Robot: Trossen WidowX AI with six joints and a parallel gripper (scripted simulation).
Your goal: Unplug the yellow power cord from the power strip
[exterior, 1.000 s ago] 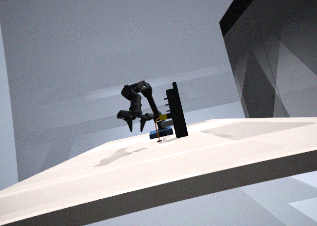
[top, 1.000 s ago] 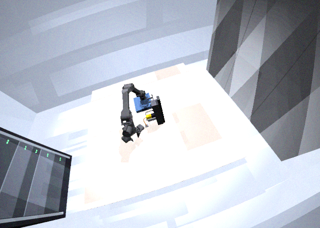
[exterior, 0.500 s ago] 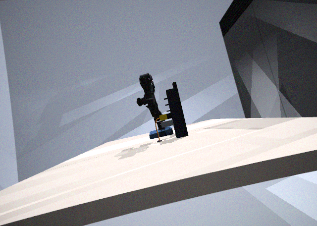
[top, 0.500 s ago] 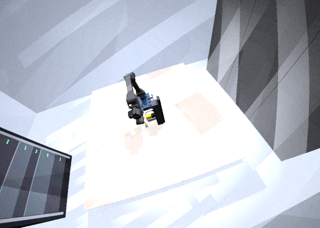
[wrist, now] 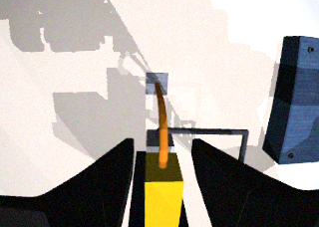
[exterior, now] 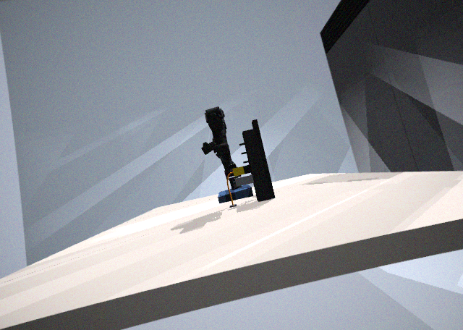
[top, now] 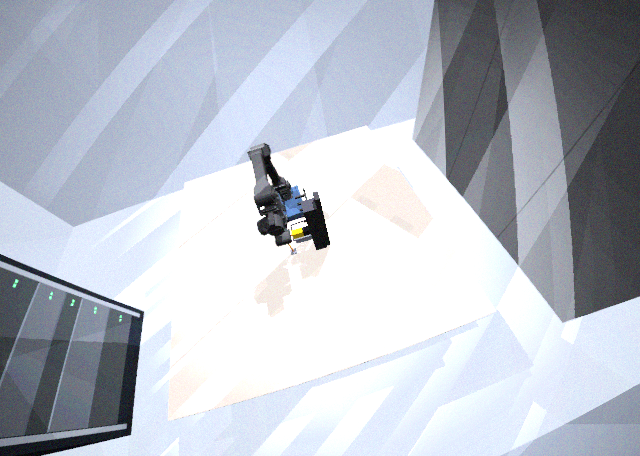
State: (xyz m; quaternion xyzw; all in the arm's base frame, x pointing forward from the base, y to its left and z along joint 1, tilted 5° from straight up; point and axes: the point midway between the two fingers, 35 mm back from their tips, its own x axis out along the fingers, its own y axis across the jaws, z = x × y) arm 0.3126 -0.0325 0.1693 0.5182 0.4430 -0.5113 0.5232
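Observation:
The power strip (top: pixel 321 226) (exterior: pixel 261 169) is a tall black bar standing on end, leaning slightly. The yellow plug (top: pixel 297 232) (exterior: pixel 238 171) (wrist: pixel 163 203) sits at its lower part, its dark head against the strip's face. The orange-yellow cord (exterior: pixel 228 192) (wrist: pixel 161 119) runs from the plug down to a small grey-blue block (top: pixel 293 251) (exterior: pixel 233 205) (wrist: pixel 157 78). My gripper (wrist: pixel 162 145) is partly open. In the wrist view its fingers stand on either side of the plug, with gaps on both sides. In the top and exterior views the fingertips are hard to make out.
A blue block (top: pixel 293 203) (exterior: pixel 235 194) (wrist: pixel 304 103) with screws lies beside the strip under the arm. A grey piece (exterior: pixel 247 179) is just below the plug. A thin dark rod (wrist: pixel 214 131) crosses right of the cord in the wrist view. Short pins (exterior: pixel 242 153) stick out above the plug.

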